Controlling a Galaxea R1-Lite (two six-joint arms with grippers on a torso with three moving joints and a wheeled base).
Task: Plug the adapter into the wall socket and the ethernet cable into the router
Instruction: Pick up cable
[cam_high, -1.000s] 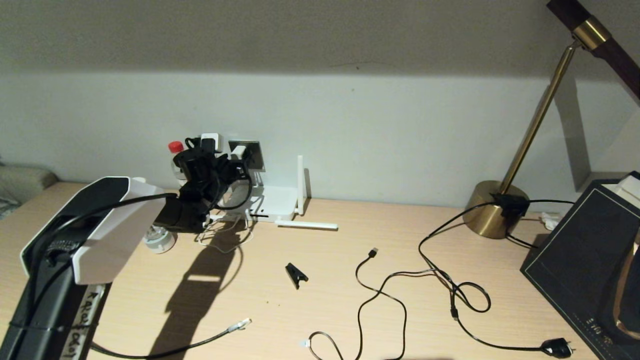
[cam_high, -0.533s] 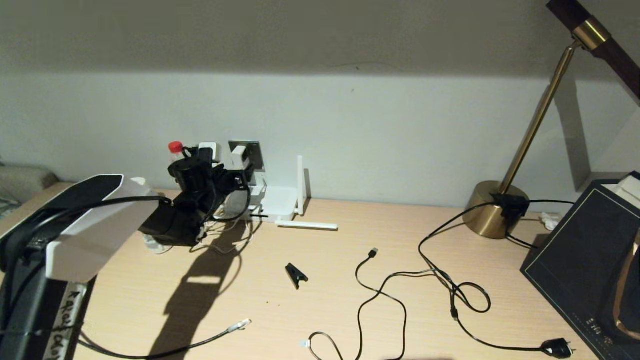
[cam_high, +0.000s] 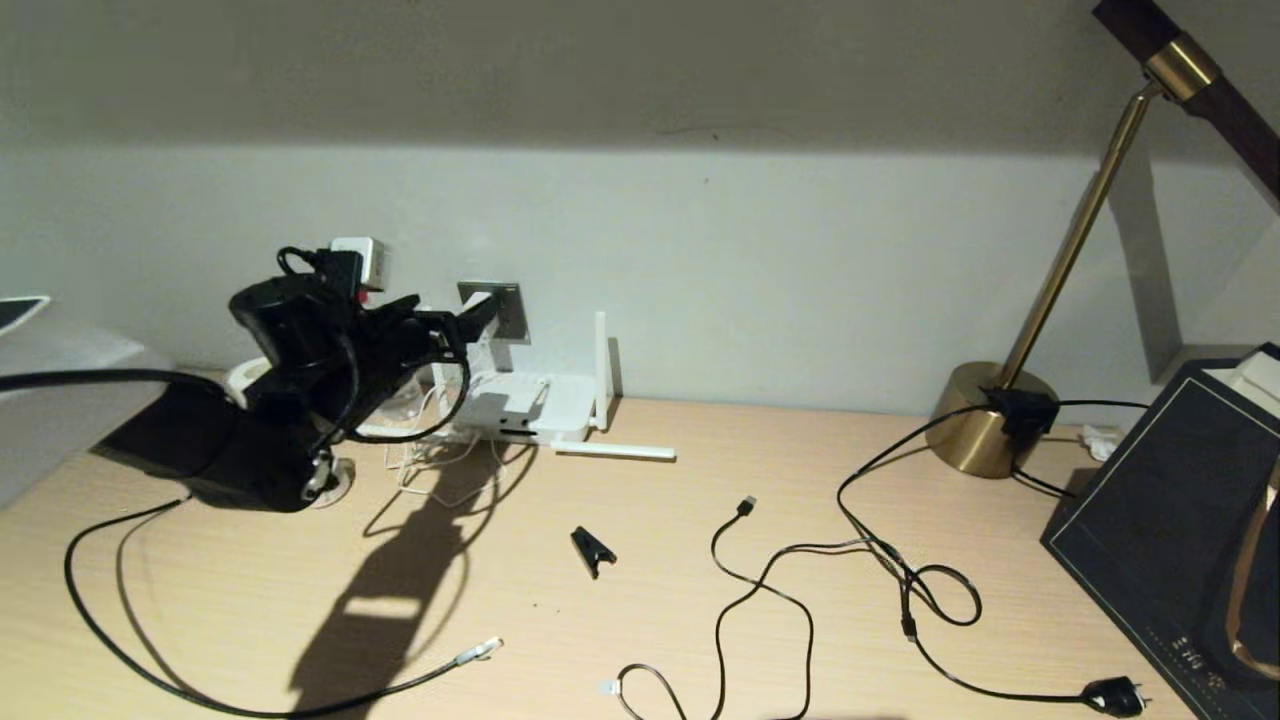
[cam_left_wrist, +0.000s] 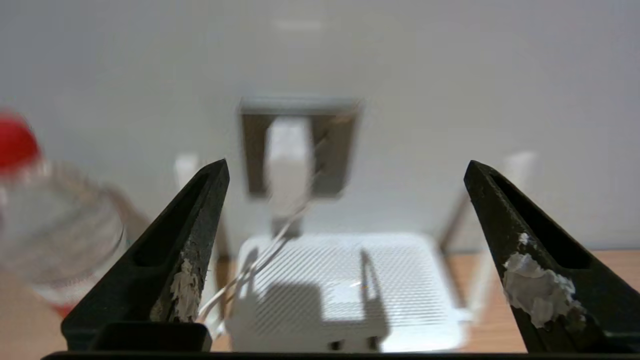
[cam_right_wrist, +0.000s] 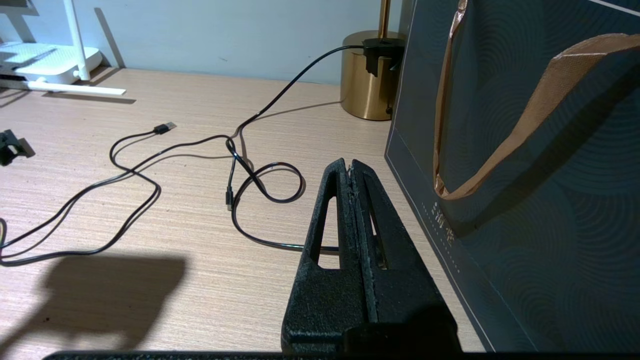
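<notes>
The white adapter (cam_left_wrist: 287, 160) sits against the grey wall socket (cam_left_wrist: 335, 150), and its thin white cord runs down over the router (cam_left_wrist: 345, 285). My left gripper (cam_left_wrist: 347, 165) hangs open and empty a short way in front of them. In the head view this left gripper (cam_high: 455, 325) partly covers the wall socket (cam_high: 510, 305), above the router (cam_high: 545, 400). The ethernet cable (cam_high: 250, 708) lies on the desk near the front, and its clear connector tip (cam_high: 480, 650) lies free. My right gripper (cam_right_wrist: 348, 167) is shut and empty, low beside a dark bag.
A thin black USB cable (cam_high: 745, 505) and a black plug (cam_high: 1115, 695) sprawl across the desk middle. A black clip (cam_high: 592, 550) lies loose. A brass lamp base (cam_high: 990, 420) and a dark paper bag (cam_high: 1170, 530) stand at the right. A red-capped bottle (cam_left_wrist: 55, 235) stands left of the router.
My left arm has drawn back and to the left, away from the socket. The adapter stays at the socket. A loop of the ethernet cable now shows on the desk's left.
</notes>
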